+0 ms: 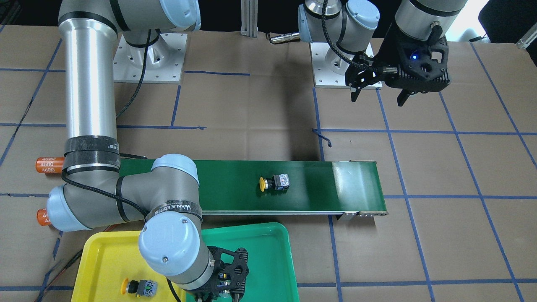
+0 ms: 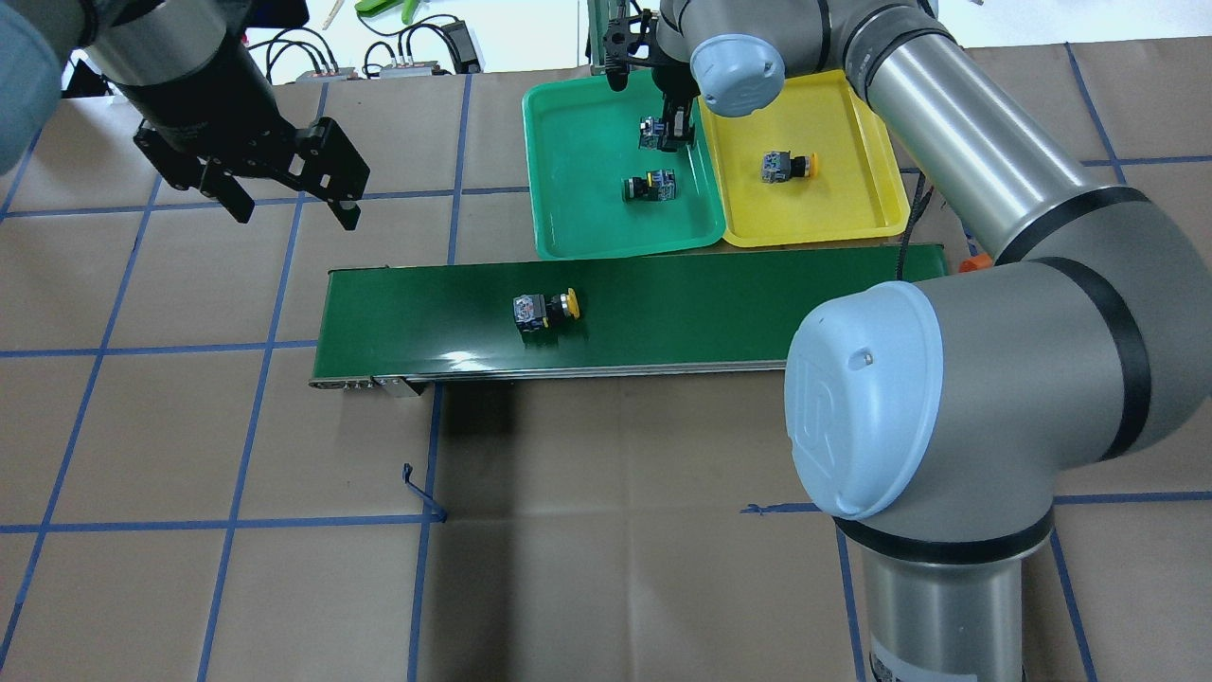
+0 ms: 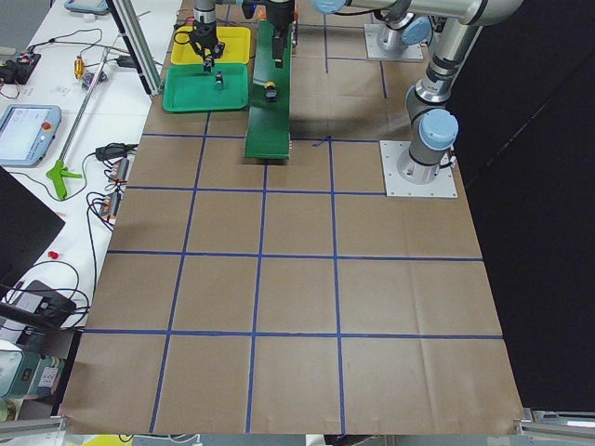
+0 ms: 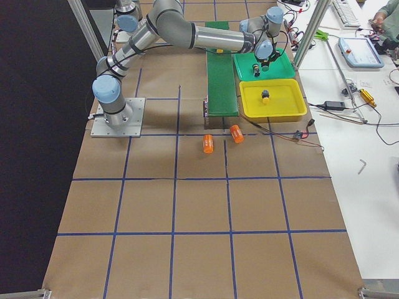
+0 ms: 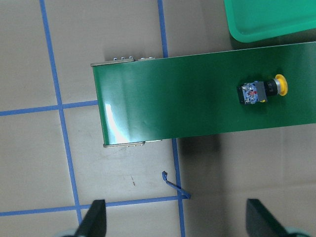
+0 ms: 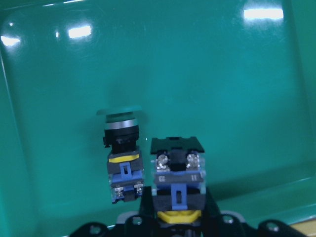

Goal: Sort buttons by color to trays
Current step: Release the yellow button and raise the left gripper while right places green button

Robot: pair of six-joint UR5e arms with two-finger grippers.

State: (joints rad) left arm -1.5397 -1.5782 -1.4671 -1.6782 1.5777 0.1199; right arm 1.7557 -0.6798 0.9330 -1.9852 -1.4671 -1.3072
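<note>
Where visible, four buttons (image 2: pixel 546 309), two trays (image 2: pixel 578 142).

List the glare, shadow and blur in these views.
Exterior front-facing view: whitish glare on the conveyor belt near its end. Right wrist view: bright lamp reflections on the green tray. Left wrist view: a glare streak on the belt, a shadow on the paper beside it, and the tips of the left pincer soft, out of focus.

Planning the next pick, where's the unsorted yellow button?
In the overhead view, the unsorted yellow button lies left of centre on the conveyor belt, near the green tray.
</note>
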